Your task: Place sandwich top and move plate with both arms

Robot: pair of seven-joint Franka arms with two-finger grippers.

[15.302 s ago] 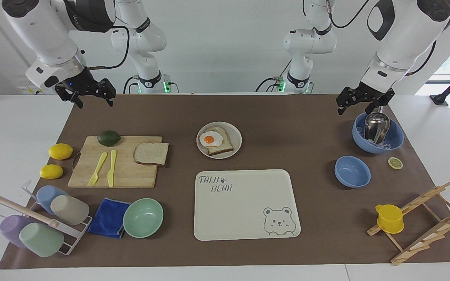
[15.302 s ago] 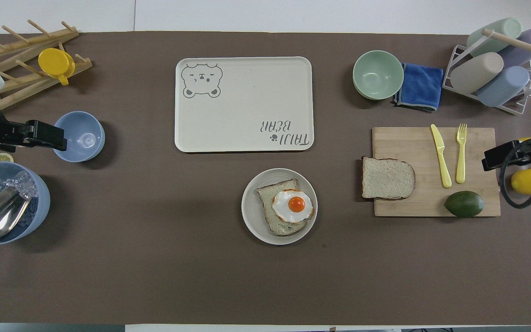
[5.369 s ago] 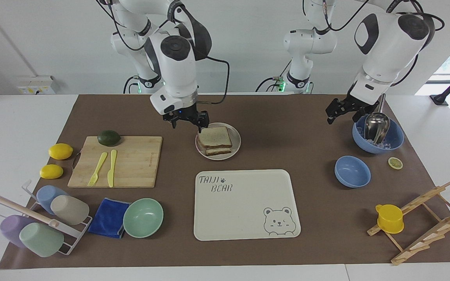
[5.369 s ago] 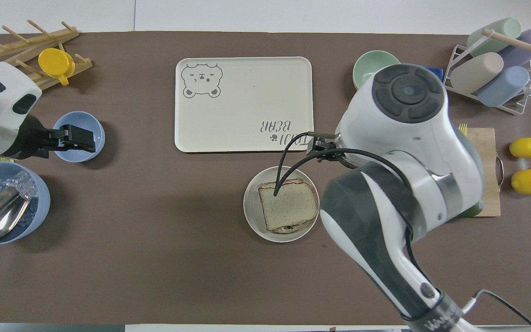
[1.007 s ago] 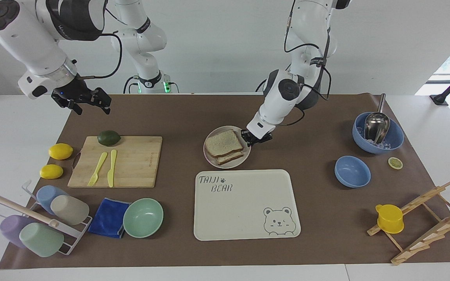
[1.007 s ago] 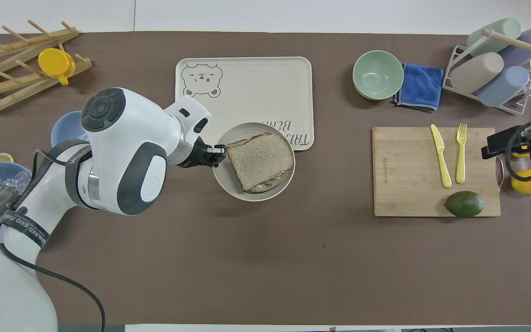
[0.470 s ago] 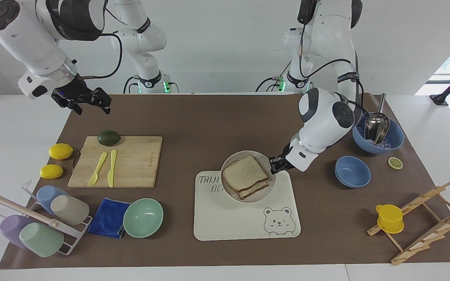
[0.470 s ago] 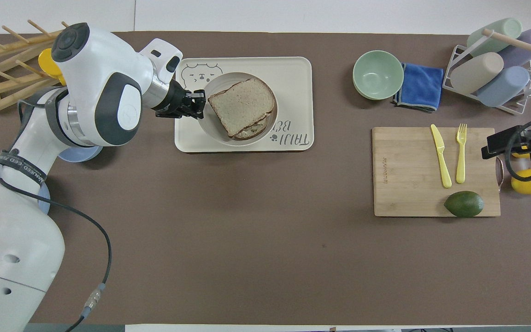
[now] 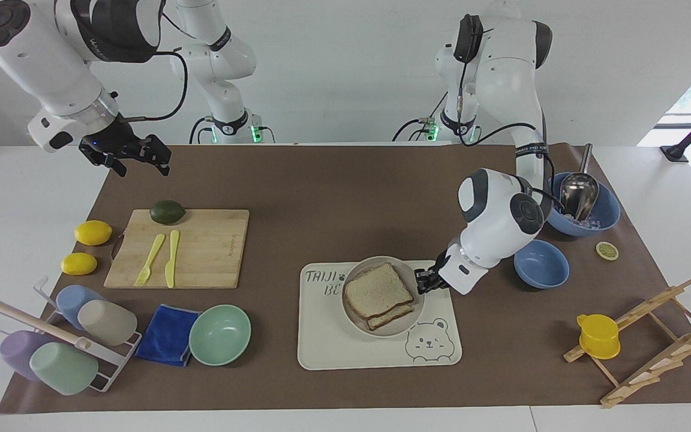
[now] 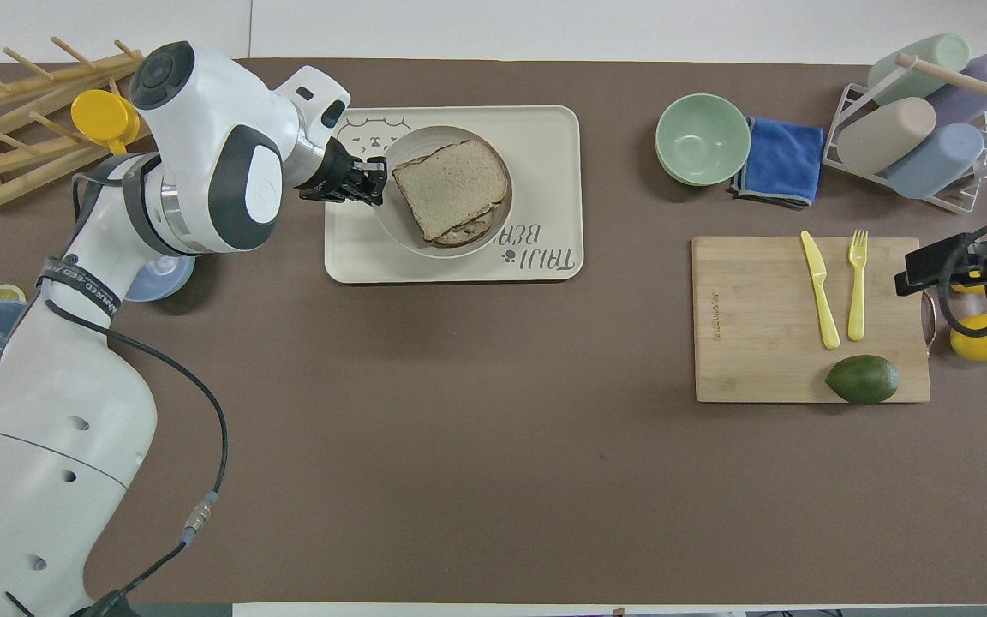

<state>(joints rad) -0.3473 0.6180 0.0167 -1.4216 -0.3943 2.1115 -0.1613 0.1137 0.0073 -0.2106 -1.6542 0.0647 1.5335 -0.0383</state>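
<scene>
1. Facing view: the plate [image 9: 383,296] is now sitting over the middle of the tray [image 9: 321,348], having travelled earlier from the bare mat on the robots' side of the tray. The left gripper [image 9: 424,280] is clamping its rim at the edge toward the left arm's end of the tray, fingertips fully shut on it. Whether the plate is already resting on the tray or hanging just above it I cannot tell.
2. Same view: the top slice [image 9: 378,290] is lying flat on the sandwich in the plate, so that part looks done, and the move looks nearly finished (only the release seems left).
3. Same view: the right gripper [image 9: 132,153] is waiting with fingers spread wide and empty, well away from the tray, near the right arm's end of the table.
4. Overhead view: the plate [image 10: 391,218] is covering the tray's [image 10: 545,137] centre, next to its bear drawing. The top slice [image 10: 451,187] is squarish, so no real long axis; it is sitting skewed to the tray's edges, corners pointing diagonally.
5. Overhead view: the left gripper [image 10: 373,182] is pinching the rim from the side.
</scene>
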